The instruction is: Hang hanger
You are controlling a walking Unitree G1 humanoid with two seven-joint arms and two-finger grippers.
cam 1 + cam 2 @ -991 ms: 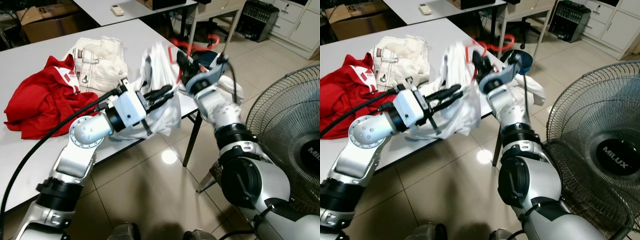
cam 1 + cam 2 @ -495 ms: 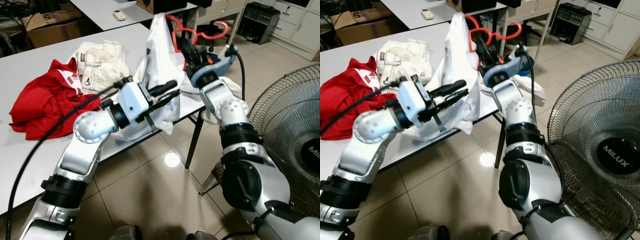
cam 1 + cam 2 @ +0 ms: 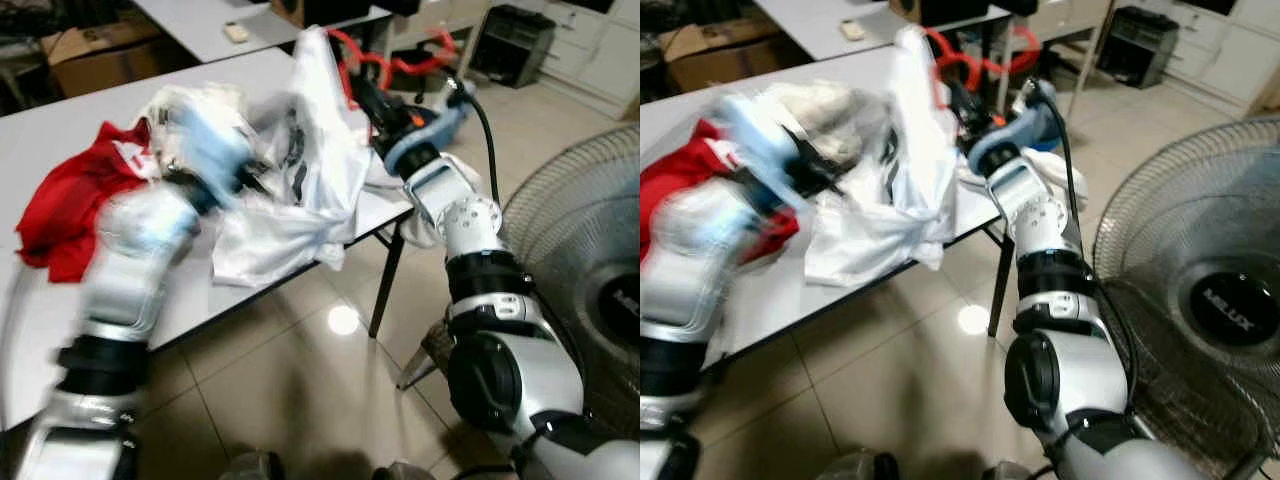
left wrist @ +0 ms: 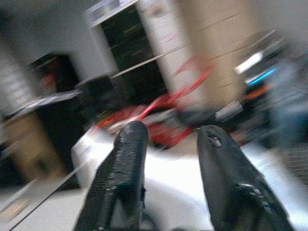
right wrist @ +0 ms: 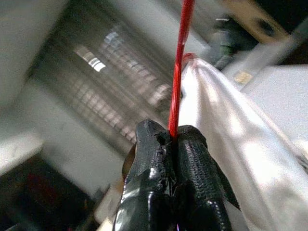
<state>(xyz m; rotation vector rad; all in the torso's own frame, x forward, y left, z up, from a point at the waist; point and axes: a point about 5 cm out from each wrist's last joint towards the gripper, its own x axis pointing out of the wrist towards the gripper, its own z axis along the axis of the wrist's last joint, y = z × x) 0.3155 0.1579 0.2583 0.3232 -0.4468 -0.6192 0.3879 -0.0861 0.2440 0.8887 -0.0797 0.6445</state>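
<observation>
A red hanger [image 3: 385,62] carries a white garment [image 3: 310,150] that is lifted above the right end of the table [image 3: 60,110]. My right gripper [image 3: 360,95] is shut on the hanger; in the right wrist view its fingers [image 5: 159,144] pinch the thin red bar [image 5: 180,62] beside the white cloth [image 5: 231,149]. My left gripper [image 4: 168,134] is open with nothing between its fingers and points at the hanger [image 4: 159,103] over the cloth. In the head views the left arm [image 3: 205,145] is a blur beside the garment's left side.
A red garment [image 3: 65,205] and cream trousers [image 3: 830,100] lie on the table. A large floor fan [image 3: 590,250] stands to the right. A cardboard box [image 3: 95,55] and a second table [image 3: 200,15] are behind. Tiled floor lies below.
The right gripper raised the hanger and white garment a little higher and now holds them about level. The left arm has moved a little up and to the left, and blurs.
</observation>
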